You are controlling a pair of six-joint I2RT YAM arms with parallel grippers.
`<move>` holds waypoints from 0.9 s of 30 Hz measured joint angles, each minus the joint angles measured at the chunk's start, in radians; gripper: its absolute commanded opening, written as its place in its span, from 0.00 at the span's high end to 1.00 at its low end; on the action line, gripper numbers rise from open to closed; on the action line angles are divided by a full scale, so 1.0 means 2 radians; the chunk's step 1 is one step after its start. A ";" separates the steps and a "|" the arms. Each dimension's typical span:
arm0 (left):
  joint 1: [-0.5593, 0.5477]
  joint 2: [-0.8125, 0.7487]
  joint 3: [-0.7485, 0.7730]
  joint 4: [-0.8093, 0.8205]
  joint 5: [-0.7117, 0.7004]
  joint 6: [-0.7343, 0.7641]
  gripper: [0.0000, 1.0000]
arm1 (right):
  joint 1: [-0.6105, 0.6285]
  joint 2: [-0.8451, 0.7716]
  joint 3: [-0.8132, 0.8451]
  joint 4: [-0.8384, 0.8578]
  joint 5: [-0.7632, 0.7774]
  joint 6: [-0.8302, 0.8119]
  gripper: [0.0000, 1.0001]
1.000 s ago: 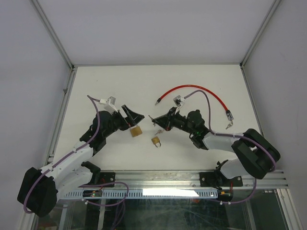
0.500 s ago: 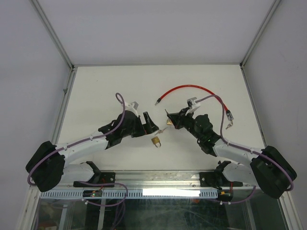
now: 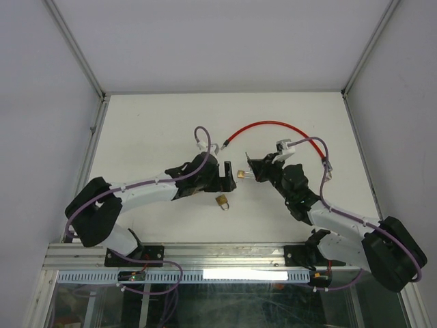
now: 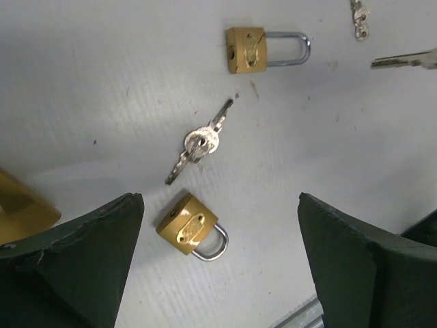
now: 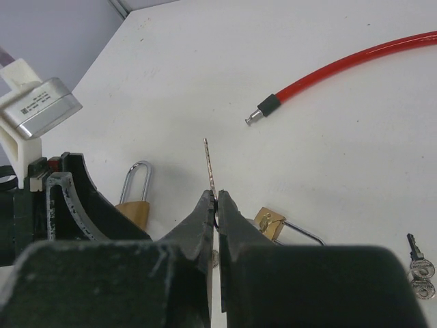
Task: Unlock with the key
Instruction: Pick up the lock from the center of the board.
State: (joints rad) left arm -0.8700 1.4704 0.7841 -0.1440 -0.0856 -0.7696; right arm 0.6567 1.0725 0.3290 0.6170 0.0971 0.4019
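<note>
My right gripper (image 5: pixel 216 197) is shut on a silver key (image 5: pixel 208 164) whose blade sticks out past the fingertips, above the table. In the top view this gripper (image 3: pixel 248 171) faces my left gripper (image 3: pixel 225 176) across a small gap. One brass padlock (image 5: pixel 273 222) lies just beneath and right of the key, seen too from the left wrist (image 4: pixel 263 49). A second brass padlock (image 4: pixel 191 229) lies flat between the wide open fingers of my left gripper (image 4: pixel 220 219), touching neither. A third padlock (image 5: pixel 135 198) sits beside the left gripper.
A loose bunch of keys (image 4: pixel 198 143) lies between the two padlocks. A red cable (image 3: pixel 273 128) arcs across the far side of the table, its end plug (image 5: pixel 263 109) ahead of the key. More small keys (image 5: pixel 420 263) lie to the right. The table's metal rail (image 3: pixel 225 254) runs along the near edge.
The left arm has swung right to the table's centre, its gripper staying open over the padlocks. The right gripper has drawn back to the right, still holding the key.
</note>
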 measured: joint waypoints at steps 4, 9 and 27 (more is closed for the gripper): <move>0.001 0.039 0.056 -0.003 0.008 0.081 0.04 | -0.004 -0.010 -0.007 -0.005 0.014 0.010 1.00; 0.013 0.086 0.121 0.008 0.049 0.194 0.07 | -0.012 -0.038 -0.025 -0.017 0.035 0.021 1.00; 0.059 0.224 0.233 -0.009 0.177 0.394 0.16 | -0.046 -0.069 -0.036 -0.032 0.047 0.033 1.00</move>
State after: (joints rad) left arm -0.7513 1.9190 1.2495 -0.1627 0.2691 0.0189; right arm 0.5640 0.9337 0.2577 0.5529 0.1905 0.4683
